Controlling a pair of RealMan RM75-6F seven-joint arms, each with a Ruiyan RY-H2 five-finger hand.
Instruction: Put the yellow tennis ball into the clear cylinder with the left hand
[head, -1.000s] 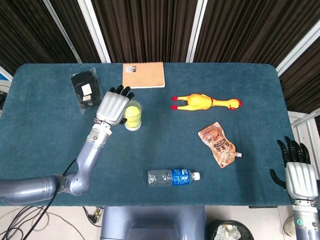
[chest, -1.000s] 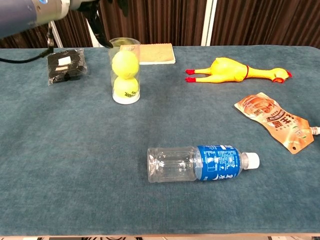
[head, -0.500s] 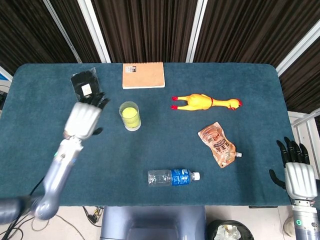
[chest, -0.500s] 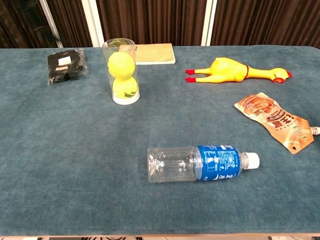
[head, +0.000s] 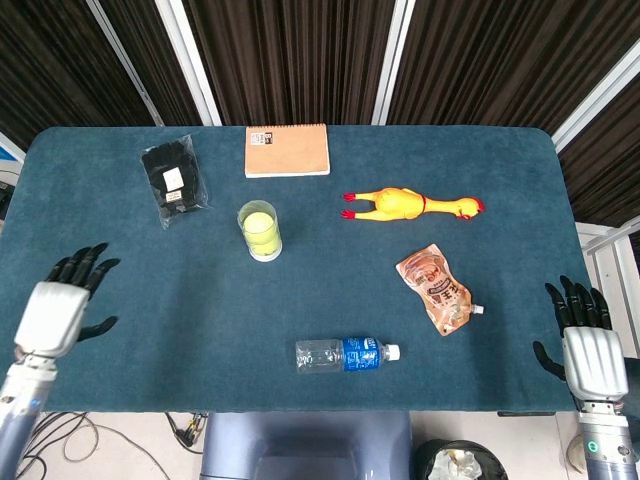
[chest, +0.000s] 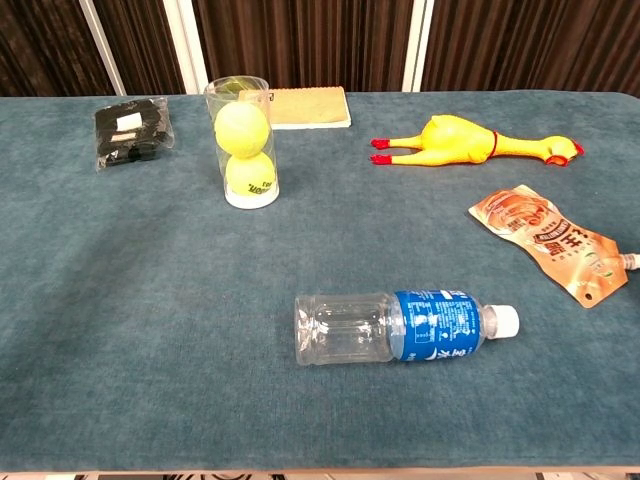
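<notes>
Inside clear cylinder (chest: 246, 140): 2 tennis balls (chest: 246, 127); left robot hand (head: 55, 308) empty.

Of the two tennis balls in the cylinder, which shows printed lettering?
The lower tennis ball, resting at the clear cylinder's base; the upper ball shows none.

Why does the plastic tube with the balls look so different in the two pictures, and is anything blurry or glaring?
Head view: seen from above, so the clear cylinder shows as a ring around one yellow tennis ball. Chest view: from the side, two balls show stacked, sharp, under soft even light; faint highlights on the water bottle.
</notes>
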